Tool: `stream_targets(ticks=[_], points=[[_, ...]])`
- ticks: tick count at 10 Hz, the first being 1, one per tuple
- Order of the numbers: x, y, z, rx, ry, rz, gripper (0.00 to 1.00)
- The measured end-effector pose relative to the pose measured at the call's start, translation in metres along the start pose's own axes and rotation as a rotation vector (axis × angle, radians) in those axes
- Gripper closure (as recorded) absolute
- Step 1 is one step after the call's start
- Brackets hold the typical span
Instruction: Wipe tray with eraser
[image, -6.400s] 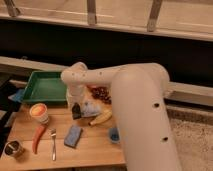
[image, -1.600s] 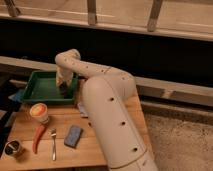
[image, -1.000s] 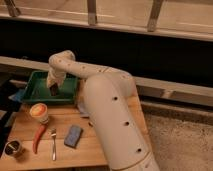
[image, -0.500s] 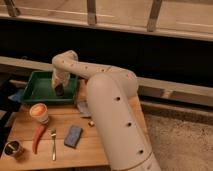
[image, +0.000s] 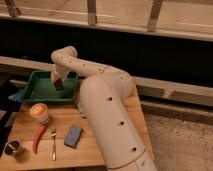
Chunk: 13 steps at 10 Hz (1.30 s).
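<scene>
We count one tray (image: 37, 92), one eraser (image: 59, 84), one sponge (image: 73, 135), one fork (image: 53, 144) and two cups (image: 39, 112). Our gripper (image: 57, 80) reaches down over the tray's middle — fingers closed on the eraser, which hangs above the tray.

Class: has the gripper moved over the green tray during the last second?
Yes. The gripper with the eraser has moved a little over the tray's middle.
</scene>
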Motion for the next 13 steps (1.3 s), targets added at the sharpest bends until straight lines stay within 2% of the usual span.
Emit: stream_targets(ticks=[3, 5, 7, 9, 10, 11, 13], points=[[0.023, 0.036, 0.004, -0.061, 0.016, -0.032, 1.0], [0.033, 0.038, 0.004, -0.058, 0.021, -0.014, 1.0], [0.03, 0.022, -0.001, -0.029, 0.012, 0.007, 1.0], [0.017, 0.003, -0.005, 0.037, 0.009, 0.007, 1.0], [0.01, -0.006, -0.005, 0.093, 0.014, 0.001, 1.0], [0.007, -0.008, -0.002, 0.111, 0.019, -0.008, 1.0], [0.003, -0.003, 0.001, 0.101, 0.021, -0.038, 1.0]])
